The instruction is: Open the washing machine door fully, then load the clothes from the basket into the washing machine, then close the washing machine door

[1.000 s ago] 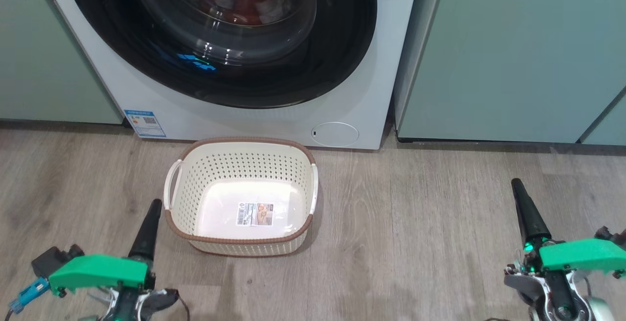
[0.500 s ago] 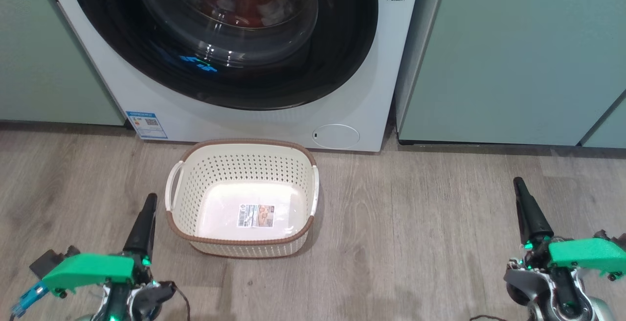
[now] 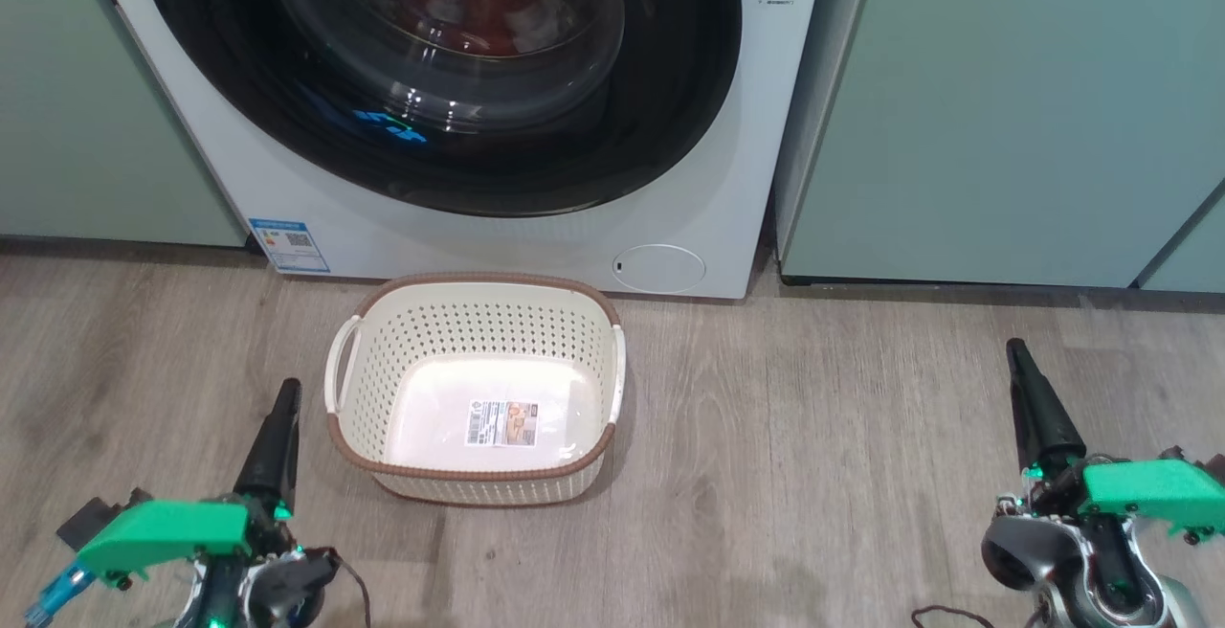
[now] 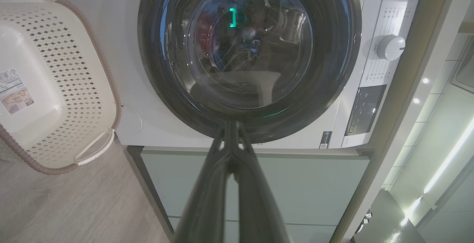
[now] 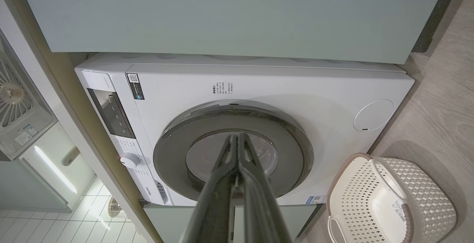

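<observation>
The washing machine (image 3: 536,245) stands white between pale green cabinets. The washing machine door (image 3: 440,159) lies shut against its front, glossy black rim around the glass bowl. Behind the glass the clothes (image 3: 478,6) show dimly as red and white fabric in the drum. The basket (image 3: 478,331) sits on the floor before the machine with only a label sticker inside. My left gripper (image 3: 287,387) is shut, low to the left of the basket. My right gripper (image 3: 1014,348) is shut, far to the right. In the wrist views the left gripper (image 4: 229,124) and the right gripper (image 5: 237,136) point at the door (image 4: 333,69) (image 5: 170,150), apart from it.
Pale green cabinets (image 3: 995,101) flank the machine on both sides. A round white service flap (image 3: 658,267) and a blue label sticker (image 3: 289,243) mark the machine's lower front. Wood-look floor (image 3: 813,437) spreads between the basket and my right gripper.
The head camera has shifted a little, so the whole scene sits slightly lower. My left gripper has edged left and my right gripper slightly right; both stay shut.
</observation>
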